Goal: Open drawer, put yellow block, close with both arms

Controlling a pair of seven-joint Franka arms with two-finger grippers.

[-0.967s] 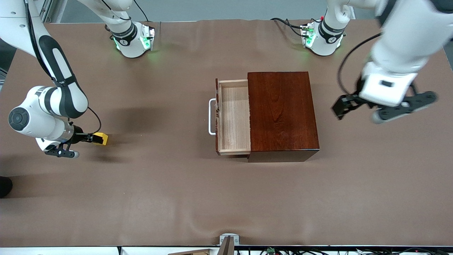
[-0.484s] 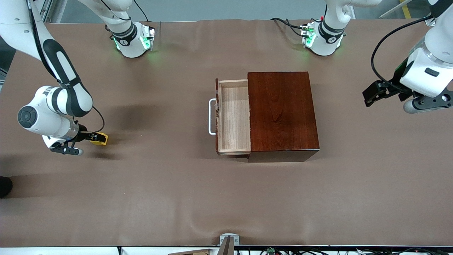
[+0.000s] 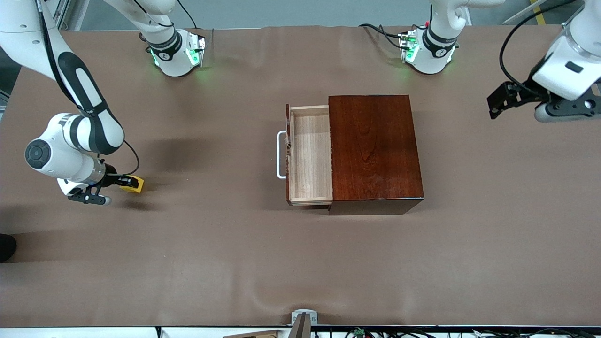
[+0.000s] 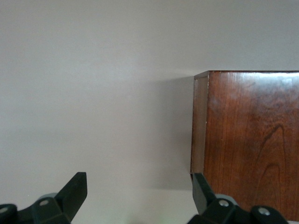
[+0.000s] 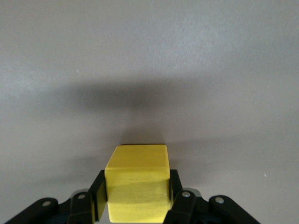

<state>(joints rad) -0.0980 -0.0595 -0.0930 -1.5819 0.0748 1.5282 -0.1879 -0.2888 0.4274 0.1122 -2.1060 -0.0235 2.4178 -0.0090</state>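
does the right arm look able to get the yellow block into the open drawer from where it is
Probably yes. The right hand is shut on the yellow block at the right arm's end of the table. The drawer is pulled out and looks empty. The left hand hangs open, away from the box.

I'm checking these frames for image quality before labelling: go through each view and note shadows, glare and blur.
Front view: sharp and evenly lit, with soft arm shadows on the brown cloth and green glow at both bases. Left wrist view: washed-out pale table, wooden box crisp and slightly glossy, left gripper open at the frame's edge. Right wrist view: broad soft shadow above the yellow block, clearly clamped by the right gripper.
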